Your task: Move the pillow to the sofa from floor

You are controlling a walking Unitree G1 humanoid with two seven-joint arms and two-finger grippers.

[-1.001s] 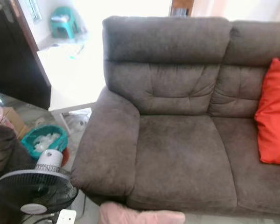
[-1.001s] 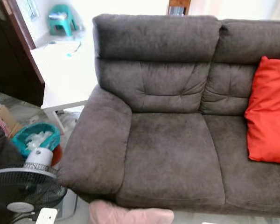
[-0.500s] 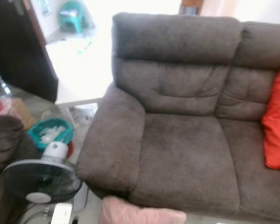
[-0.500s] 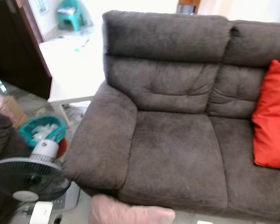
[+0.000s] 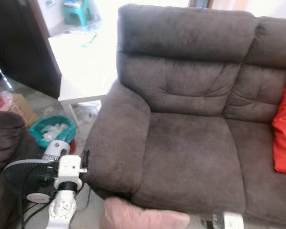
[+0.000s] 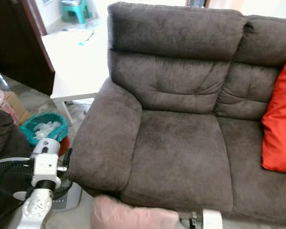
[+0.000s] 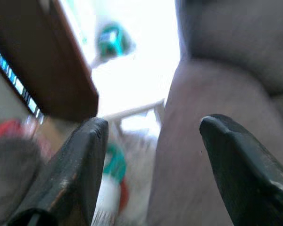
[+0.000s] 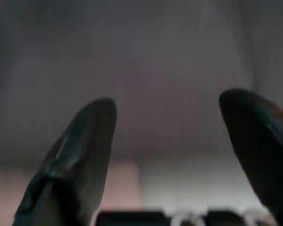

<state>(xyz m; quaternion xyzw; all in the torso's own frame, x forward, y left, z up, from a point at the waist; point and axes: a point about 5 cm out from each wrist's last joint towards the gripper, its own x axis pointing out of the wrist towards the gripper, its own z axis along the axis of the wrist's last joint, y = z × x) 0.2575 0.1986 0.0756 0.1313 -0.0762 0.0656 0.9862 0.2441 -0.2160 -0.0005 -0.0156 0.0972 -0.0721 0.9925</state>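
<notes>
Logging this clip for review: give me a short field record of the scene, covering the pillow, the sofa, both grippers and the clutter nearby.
pink pillow: on the floor against the sofa's front edge, not yet lifted
sofa: dark brown, left seat bare
red cushion: on the right seat
left gripper: open, raised beside the sofa's armrest
right gripper: open, facing the sofa front
fan: on the floor left of the armrest
teal basket: behind the fan

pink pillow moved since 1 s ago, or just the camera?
No. The pink pillow lies on the floor against the sofa front below the armrest, as before; the camera shifted.
</notes>
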